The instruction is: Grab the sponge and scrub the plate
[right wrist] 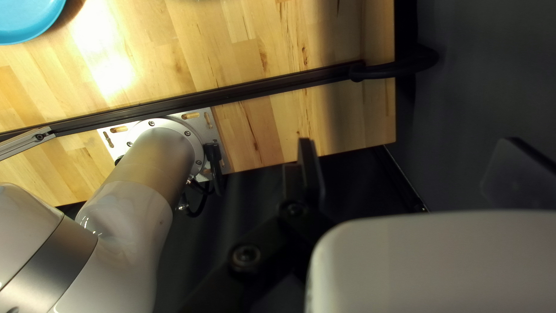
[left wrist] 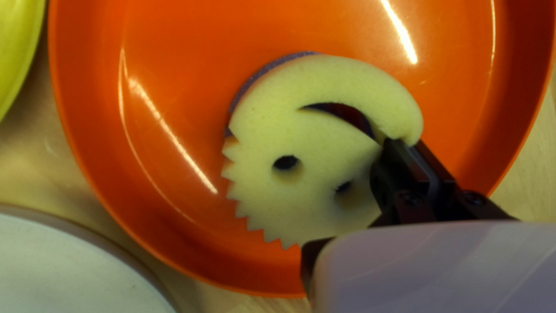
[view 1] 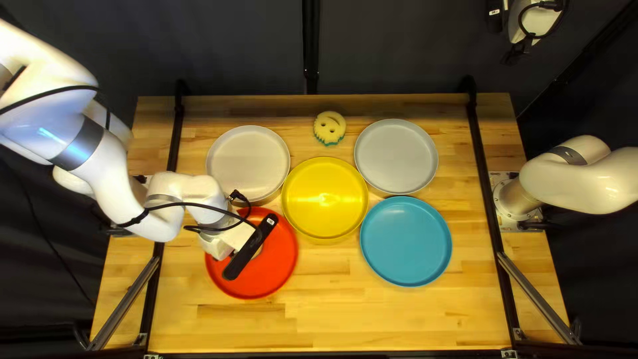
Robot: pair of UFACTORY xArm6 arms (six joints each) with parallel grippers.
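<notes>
My left gripper had its fingers drawn close together, pinching the pale yellow smiley sponge near one edge, within the red plate's rim; the sponge's far side was partly hidden. My right gripper, raised well away from the plates, had its fingers spread wide.

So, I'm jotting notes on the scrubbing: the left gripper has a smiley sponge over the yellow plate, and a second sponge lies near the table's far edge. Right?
Wrong plate: the left gripper has the smiley sponge over the red plate, as the left wrist view shows. The second sponge does lie near the table's far edge.
</notes>
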